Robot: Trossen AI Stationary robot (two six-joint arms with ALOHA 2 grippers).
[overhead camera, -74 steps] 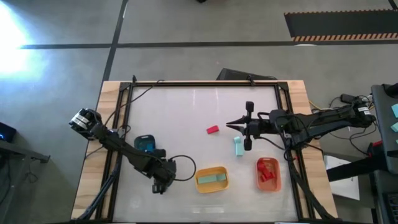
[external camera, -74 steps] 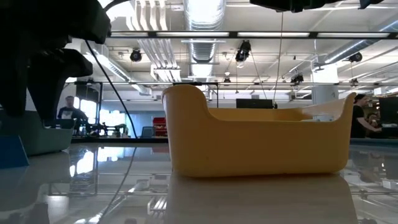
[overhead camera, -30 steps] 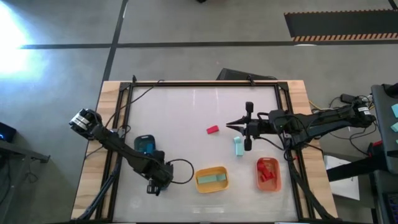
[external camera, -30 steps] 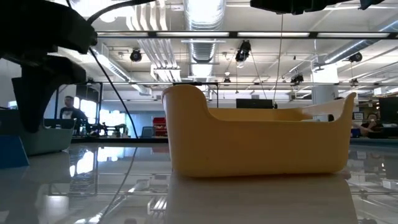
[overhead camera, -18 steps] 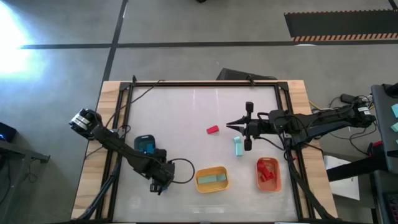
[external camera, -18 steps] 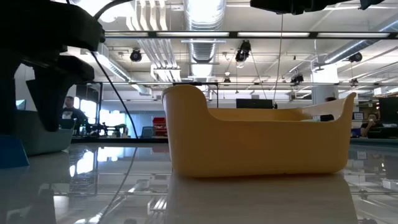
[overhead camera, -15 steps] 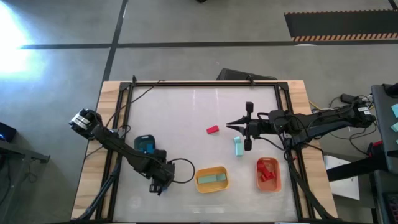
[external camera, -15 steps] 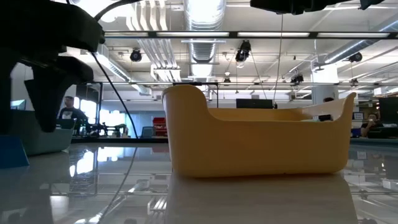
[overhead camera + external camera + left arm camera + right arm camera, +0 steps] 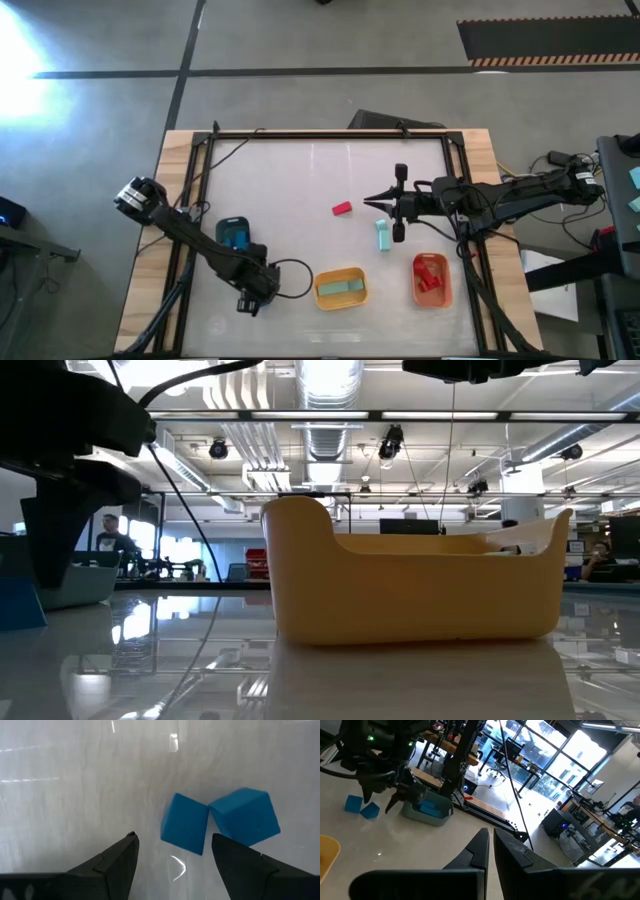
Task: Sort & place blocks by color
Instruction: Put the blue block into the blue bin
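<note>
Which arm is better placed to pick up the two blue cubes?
Probably the left: its open left gripper hangs directly above the blue cubes. The right gripper is shut, far across the table.

High view looks straight down; low view sits level in front of the yellow bin (image 9: 410, 585), which both share.

Your tabletop (image 9: 75, 780) is a glossy white sheet, smooth enough to throw back the ceiling lights, and it sits on a raw pale wood board (image 9: 145, 290) with visible grain. Just ahead of the left claw (image 9: 172, 857), the two blue blocks (image 9: 185, 823) look matt and solid, like painted wood or dense plastic. The yellow bin (image 9: 410, 585) beside that claw is smooth moulded plastic with a soft sheen.
</note>
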